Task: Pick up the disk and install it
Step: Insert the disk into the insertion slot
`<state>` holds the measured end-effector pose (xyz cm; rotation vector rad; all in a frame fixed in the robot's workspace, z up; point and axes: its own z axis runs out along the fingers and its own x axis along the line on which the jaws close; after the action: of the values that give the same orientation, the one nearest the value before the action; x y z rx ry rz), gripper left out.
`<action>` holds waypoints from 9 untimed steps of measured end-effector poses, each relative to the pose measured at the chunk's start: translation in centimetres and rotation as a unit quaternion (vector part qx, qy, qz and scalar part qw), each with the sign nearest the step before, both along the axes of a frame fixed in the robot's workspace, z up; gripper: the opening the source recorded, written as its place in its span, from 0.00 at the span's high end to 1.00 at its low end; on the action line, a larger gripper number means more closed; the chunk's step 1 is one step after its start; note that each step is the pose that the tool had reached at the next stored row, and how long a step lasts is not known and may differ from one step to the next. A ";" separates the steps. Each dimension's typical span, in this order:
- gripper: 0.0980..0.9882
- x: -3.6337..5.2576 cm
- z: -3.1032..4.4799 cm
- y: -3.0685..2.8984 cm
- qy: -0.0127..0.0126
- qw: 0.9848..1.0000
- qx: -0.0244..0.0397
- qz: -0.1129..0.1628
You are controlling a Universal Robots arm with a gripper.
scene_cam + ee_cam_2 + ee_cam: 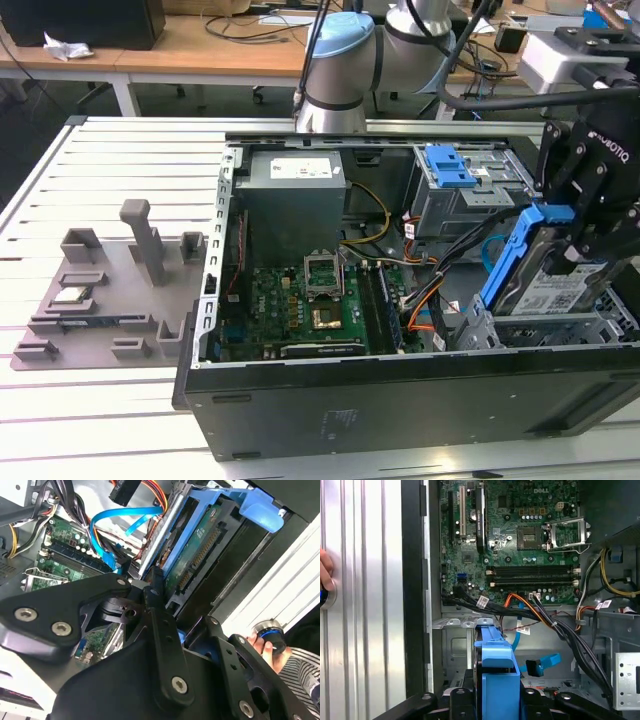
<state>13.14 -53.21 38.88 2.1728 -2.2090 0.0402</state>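
Soft even light is washing the slatted table (110, 150) w/ mild glare in the exterior view. The computer case (400, 410) is shading its own inside, & its outer wall is looking dark.

In the exterior view we looked down on the open computer case (400, 410) from well back of the gripper (590, 245). Both wrist views sat close behind the gripper, facing along the held disk (495, 665) into the case. All three shared the motherboard (300, 300).
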 end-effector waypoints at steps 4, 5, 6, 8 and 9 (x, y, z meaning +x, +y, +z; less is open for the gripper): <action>0.62 0.00 -0.53 0.00 0.000 1.000 0.000 0.000; 0.62 0.00 -0.54 0.00 0.000 1.000 0.000 0.000; 0.62 0.00 -0.55 0.00 0.000 1.000 0.000 0.000; 0.63 0.00 -0.57 0.00 0.000 1.000 0.000 0.000; 0.63 0.00 -0.58 0.00 0.000 1.000 0.000 0.000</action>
<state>13.14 -53.21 38.30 2.1727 -2.2091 0.0402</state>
